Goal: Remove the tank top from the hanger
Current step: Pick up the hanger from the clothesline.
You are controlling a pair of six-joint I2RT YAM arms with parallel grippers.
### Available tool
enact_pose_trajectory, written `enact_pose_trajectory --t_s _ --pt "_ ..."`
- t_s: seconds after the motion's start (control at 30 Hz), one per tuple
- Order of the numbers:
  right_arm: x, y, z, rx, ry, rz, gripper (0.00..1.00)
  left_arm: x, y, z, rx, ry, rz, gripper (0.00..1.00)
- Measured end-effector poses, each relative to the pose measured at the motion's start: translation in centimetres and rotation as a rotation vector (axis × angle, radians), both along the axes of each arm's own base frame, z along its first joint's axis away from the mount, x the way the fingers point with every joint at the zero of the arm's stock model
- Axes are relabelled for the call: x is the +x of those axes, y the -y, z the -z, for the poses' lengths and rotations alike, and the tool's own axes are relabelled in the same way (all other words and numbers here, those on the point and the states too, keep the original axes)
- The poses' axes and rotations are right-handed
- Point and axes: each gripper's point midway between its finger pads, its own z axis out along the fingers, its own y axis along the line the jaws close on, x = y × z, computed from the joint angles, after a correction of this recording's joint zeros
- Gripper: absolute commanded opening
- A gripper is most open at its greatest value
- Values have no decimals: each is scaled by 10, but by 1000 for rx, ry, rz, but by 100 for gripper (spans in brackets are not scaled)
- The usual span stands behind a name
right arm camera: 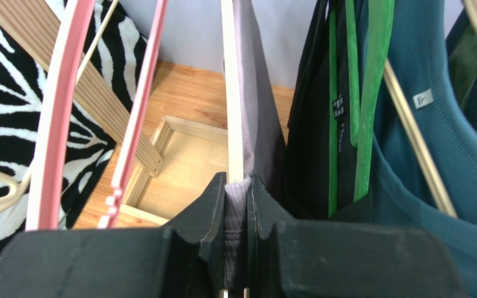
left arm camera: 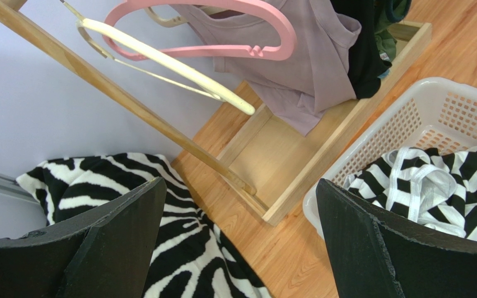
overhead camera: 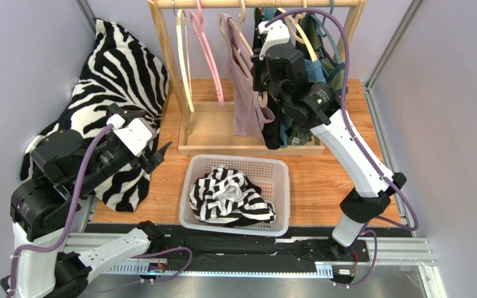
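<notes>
A mauve tank top (overhead camera: 245, 99) hangs on a cream hanger (overhead camera: 242, 38) on the wooden rack. High at the rack, my right gripper (overhead camera: 261, 69) presses against the top's right side. The right wrist view shows this gripper (right arm camera: 236, 187) shut on a ribbed fold of the tank top (right arm camera: 258, 127), right beside the hanger's cream arm (right arm camera: 231, 93). My left gripper (overhead camera: 161, 152) hovers high at the left, between the zebra cloth and the basket. Its jaws (left arm camera: 241, 186) stand wide open and hold nothing. The tank top (left arm camera: 300, 68) shows far ahead of it.
A white basket (overhead camera: 235, 162) holding a black-and-white striped garment sits in front of the rack. An empty pink hanger (overhead camera: 210, 53) and a cream one hang left of the tank top. Black, green and teal garments (overhead camera: 312, 65) hang to its right. A zebra cloth (overhead camera: 119, 71) lies at the left.
</notes>
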Motion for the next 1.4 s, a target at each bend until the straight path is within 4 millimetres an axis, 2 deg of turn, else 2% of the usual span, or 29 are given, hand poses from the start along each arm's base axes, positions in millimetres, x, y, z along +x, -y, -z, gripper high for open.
enact_pose_trajectory --t_s 0.27,0.5,0.63,0.73,0.93,1.07,1.13,1.27,1.4 --pt "3 8 -25 -27 128 -2 0 0 -1 0 0 0 -1 99" --pt "-23 37 -18 -22 194 5 0 0 0 1 1 -2 -2 99" --pt "-33 47 -17 8 221 5 0 0 0 1 0 -3 -1 99" --pt "-35 48 -16 26 227 5 0 0 -1 1 0 -3 -4 99" --pt "-36 38 -20 55 251 -13 0 1 -1 1 -2 -5 -9 99" --pt "-43 35 -39 81 280 -41 0 1 -2 1 -2 -5 -11 99" --pt "-52 39 -57 98 300 -60 0 1 -2 1 -2 -5 -13 99" --pt "-78 51 -65 78 278 -129 0 1 -2 1 -2 -5 -14 99" --pt "-120 75 -77 78 268 -219 0 0 0 1 -4 -7 -2 99"
